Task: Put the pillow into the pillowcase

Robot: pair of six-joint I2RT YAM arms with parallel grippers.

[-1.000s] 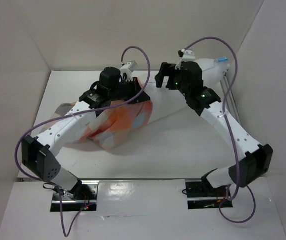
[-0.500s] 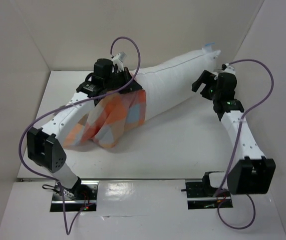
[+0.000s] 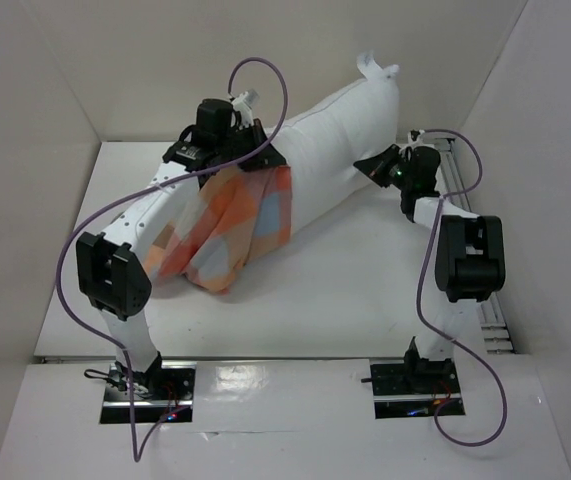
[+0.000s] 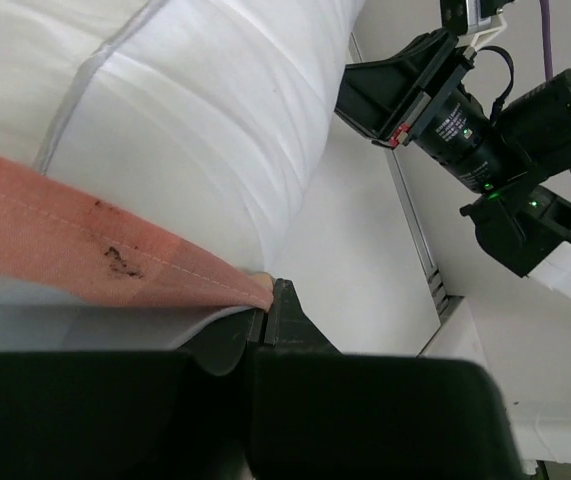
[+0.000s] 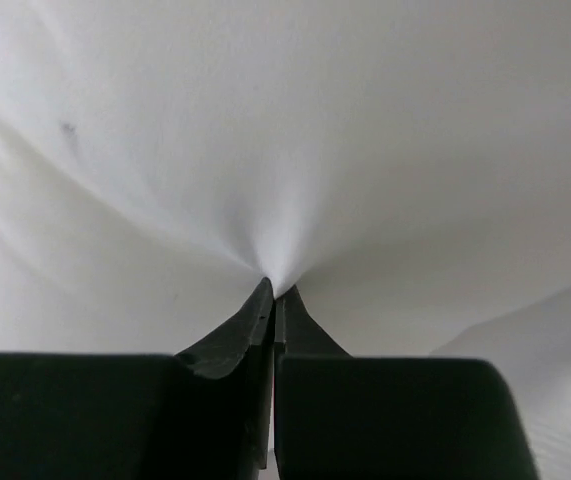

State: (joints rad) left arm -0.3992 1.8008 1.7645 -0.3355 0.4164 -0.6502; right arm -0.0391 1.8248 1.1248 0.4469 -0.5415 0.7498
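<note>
Pillow point(image 3: 337, 140) end inside pillowcase point(image 3: 227, 228), rest protruding

left arm point(image 3: 140, 210): white links, black joints | cable point(image 4: 547, 25): purple | right wrist LED point(image 4: 533, 203): green | left end effector point(image 4: 268, 305): black

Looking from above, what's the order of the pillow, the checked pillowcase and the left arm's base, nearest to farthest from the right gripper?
1. The pillow: pinched in the right gripper, at the back right.
2. The pillowcase: to the gripper's left, mid-table.
3. The left arm's base: at the near edge, far left.
</note>
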